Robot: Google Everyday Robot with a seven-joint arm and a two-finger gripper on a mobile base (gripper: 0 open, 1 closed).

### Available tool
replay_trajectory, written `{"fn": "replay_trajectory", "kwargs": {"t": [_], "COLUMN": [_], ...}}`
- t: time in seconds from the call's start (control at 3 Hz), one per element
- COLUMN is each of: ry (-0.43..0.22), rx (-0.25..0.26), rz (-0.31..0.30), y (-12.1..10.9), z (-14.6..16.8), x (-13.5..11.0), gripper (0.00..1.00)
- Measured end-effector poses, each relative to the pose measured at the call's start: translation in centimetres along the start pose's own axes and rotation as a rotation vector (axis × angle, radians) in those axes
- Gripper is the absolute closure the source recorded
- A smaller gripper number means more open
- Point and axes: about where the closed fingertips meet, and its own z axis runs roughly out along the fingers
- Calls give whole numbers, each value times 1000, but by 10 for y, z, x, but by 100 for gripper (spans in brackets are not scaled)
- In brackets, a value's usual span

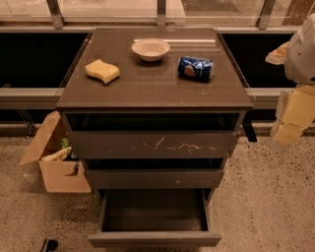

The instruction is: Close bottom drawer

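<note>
The bottom drawer stands pulled far out (its inside showing). The gripper hangs at the right edge, well apart from it; it is open.

I take this for a test corner in an office building, not a home: a lone cabinet stands on a speckled floor before a glazed wall with metal posts. A sponge, a bowl and a can lie on its top, and an open box of packets sits on the floor beside it. My gripper hangs at the right edge, apart from the cabinet.
</note>
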Motion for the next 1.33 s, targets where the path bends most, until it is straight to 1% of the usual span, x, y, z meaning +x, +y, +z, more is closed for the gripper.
{"fn": "replay_trajectory", "kwargs": {"t": [0.33, 0.67, 1.0, 1.33], "ry": [0, -73, -174, -251], "rx": [0, -50, -135, -219], "rz": [0, -30, -64, -90], "y": [0, 11, 37, 65], "z": [0, 39, 104, 157], "x": [0, -9, -24, -41], "gripper": [0, 0, 0, 0]}}
